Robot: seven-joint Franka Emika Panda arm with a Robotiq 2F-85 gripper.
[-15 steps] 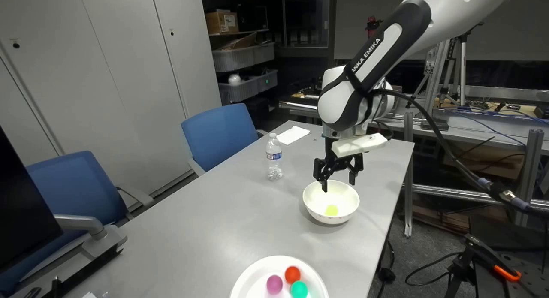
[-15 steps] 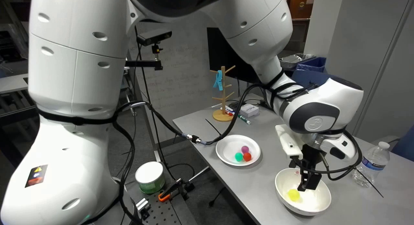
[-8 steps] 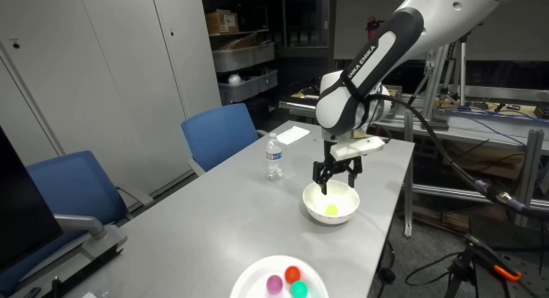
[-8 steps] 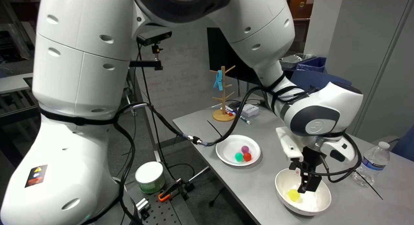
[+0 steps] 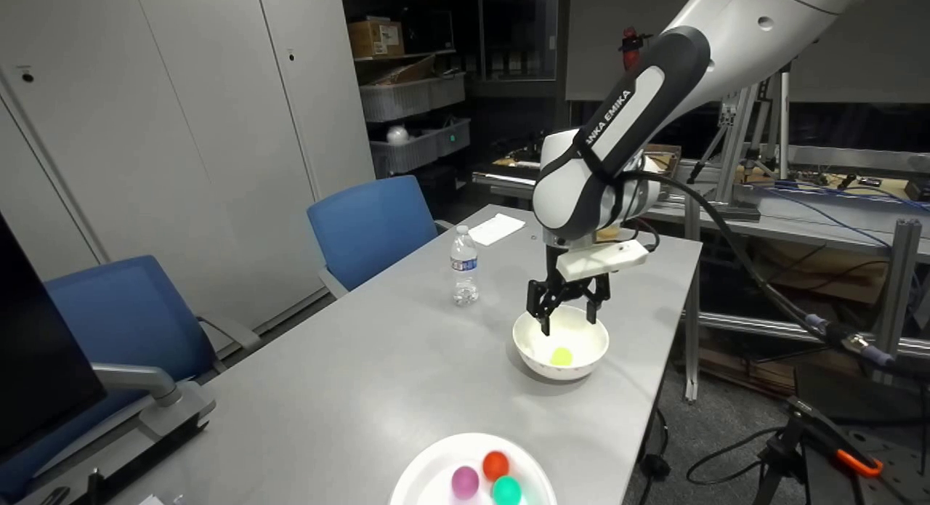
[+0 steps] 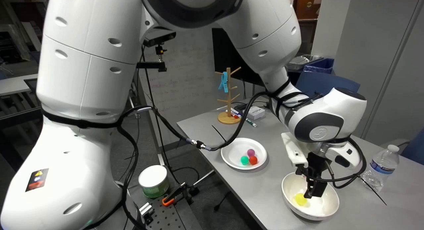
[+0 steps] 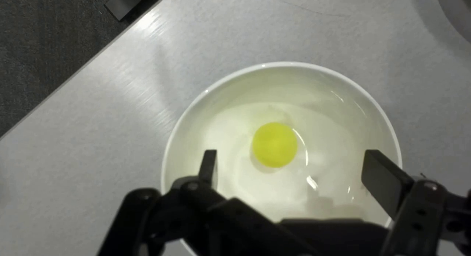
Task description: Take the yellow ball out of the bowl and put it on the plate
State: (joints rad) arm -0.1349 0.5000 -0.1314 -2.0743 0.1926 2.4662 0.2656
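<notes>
Nearby: bottle (image 5: 464, 265), plate (image 6: 234, 154) with three balls (image 6: 251, 159).

Wrist view down into bowl (image 7: 294, 84)

One ball (image 7: 274, 144) lies in the bowl (image 7: 235, 110), three balls (image 6: 253, 160) on the plate (image 6: 233, 151).

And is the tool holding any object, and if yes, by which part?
Nothing: the tool is open, and the yellow ball lies in the bowl.
</notes>
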